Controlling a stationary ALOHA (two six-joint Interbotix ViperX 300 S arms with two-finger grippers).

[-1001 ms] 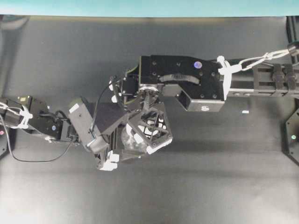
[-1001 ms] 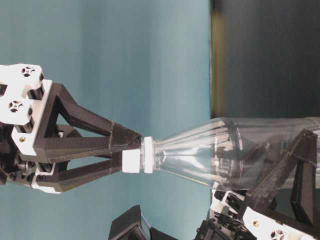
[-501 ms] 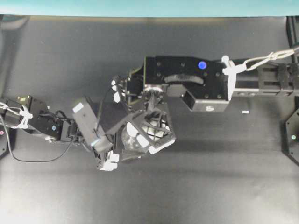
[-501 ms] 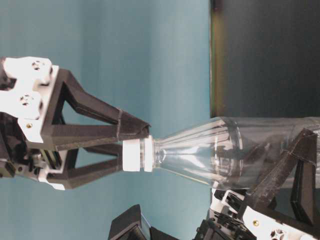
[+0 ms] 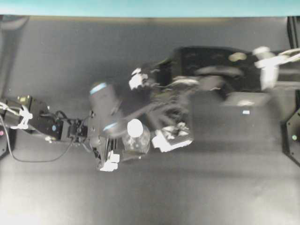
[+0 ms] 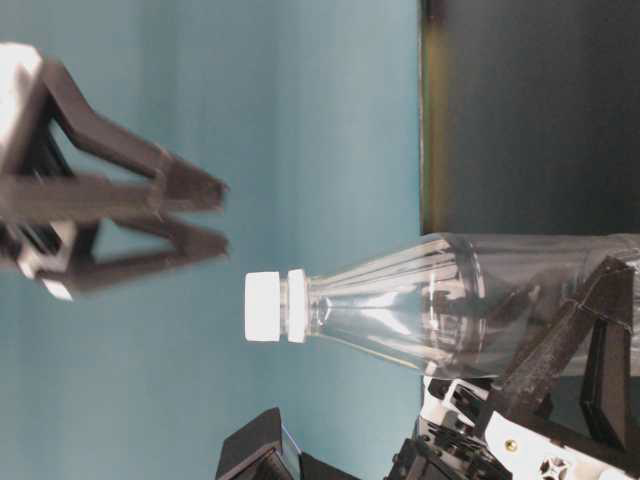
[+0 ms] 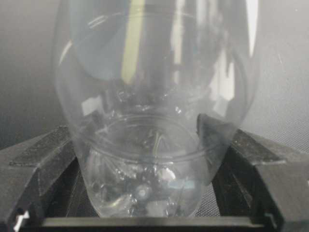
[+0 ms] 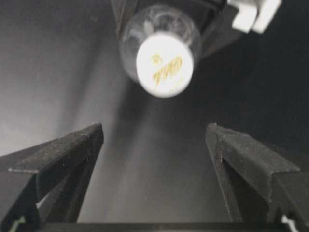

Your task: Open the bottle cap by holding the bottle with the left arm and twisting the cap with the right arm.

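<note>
White bottle cap (image 8: pixel 164 64) sits clear of my spread, empty right gripper (image 8: pixel 154 145); my left gripper (image 7: pixel 145 150) clamps the bottle (image 6: pixel 440 310), so I should recentre squarely before twisting.

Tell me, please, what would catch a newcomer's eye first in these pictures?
Probably the clear bottle standing upright at the middle of the dark table, its lower body clamped between the jaws of the left gripper. Its white cap is on and bare, touched by nothing. The right gripper hangs apart from the cap with its jaws spread wide, blurred in the overhead view.
</note>
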